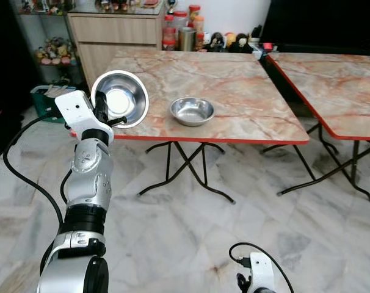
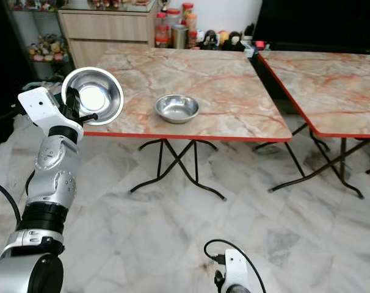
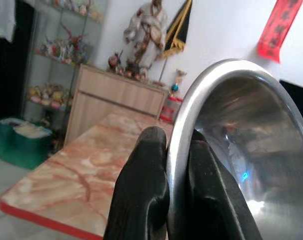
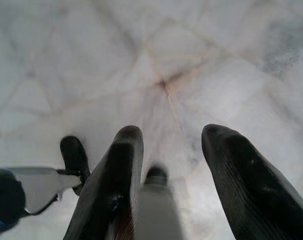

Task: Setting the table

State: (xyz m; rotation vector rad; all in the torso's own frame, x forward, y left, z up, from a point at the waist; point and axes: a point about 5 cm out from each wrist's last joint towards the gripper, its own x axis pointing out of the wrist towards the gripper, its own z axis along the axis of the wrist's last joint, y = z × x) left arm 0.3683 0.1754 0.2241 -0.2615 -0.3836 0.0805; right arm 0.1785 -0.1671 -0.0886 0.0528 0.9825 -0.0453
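Left wrist view: left gripper point(image 3: 177, 200) jaws pinch bowl point(image 3: 241, 165) rim, tabletop point(image 1: 234, 91) beyond. Step: carrying bowl in. Next: lower it beside second bowl point(image 1: 192, 111). Right gripper point(image 4: 176, 185) idle, jaws spread.

Home: folding tables point(image 1: 234, 97), figurine cabinet point(image 1: 115, 30)

Even, bright indoor light is recorded in both eye views; focus is sharp across the frame. A white glare patch is noted inside the tilted shiny steel bowl point(image 1: 119, 98) held at the corner of the orange-veined marble-patterned table point(image 1: 234, 91). Soft reflections are seen in the second round steel bowl point(image 1: 192, 111). The pale glossy marble floor point(image 1: 191, 238) carries faint, diffuse shadows under the table legs. In the wrist views, the near black fingers point(image 3: 141, 195) are blurred, and the right wrist view is hazy throughout.
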